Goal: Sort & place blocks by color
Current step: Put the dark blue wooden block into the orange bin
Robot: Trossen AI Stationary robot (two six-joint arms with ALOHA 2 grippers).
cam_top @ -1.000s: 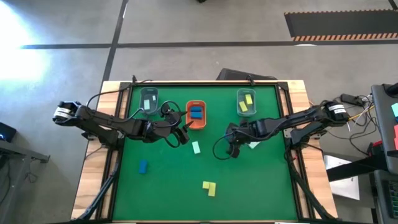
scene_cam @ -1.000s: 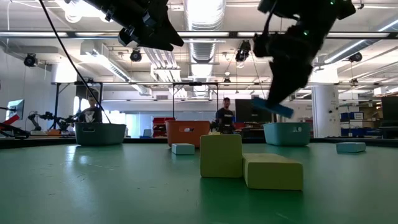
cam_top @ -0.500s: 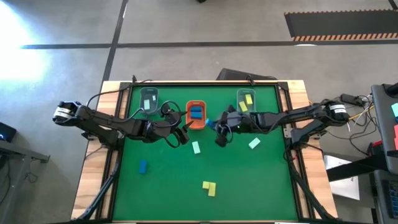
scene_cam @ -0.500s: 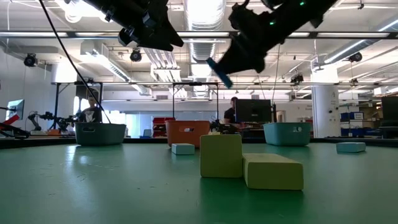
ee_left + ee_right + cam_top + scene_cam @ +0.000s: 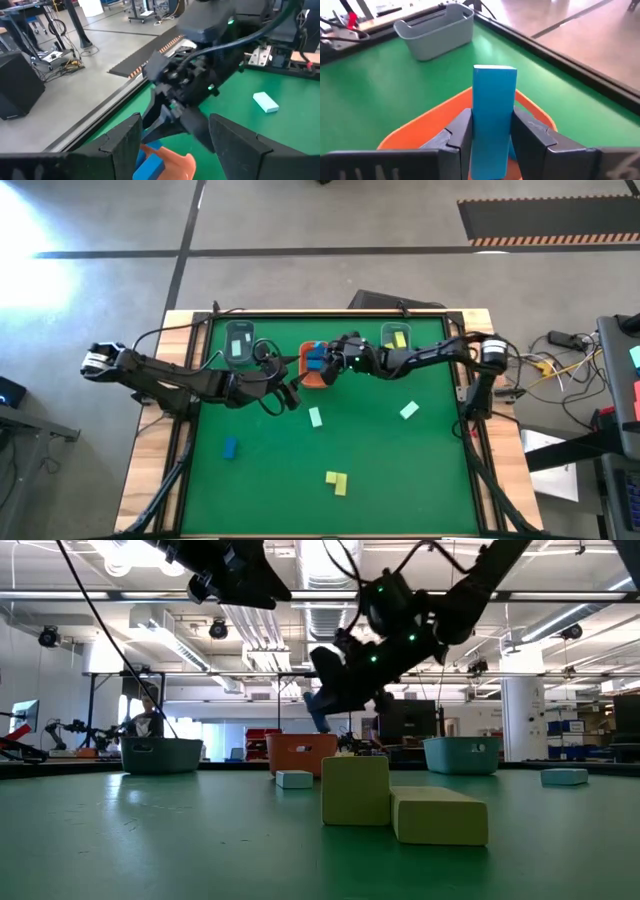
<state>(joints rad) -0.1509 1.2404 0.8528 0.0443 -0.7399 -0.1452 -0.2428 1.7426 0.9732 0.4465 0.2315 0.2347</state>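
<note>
Right claw (image 5: 490, 137) pinching upright bright-blue rectangular block (image 5: 493, 107) above orange tray (image 5: 420, 130)

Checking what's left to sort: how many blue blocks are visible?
4: one held by the right gripper above the orange tray, two inside that tray, one loose near the table's left. More may be hidden.

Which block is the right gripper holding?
Find the orange tray at the table's far middle. Above it the right gripper clamps an upright blue block. It is the only block off the table; the other blue ones lie in the tray or on the mat.
</note>
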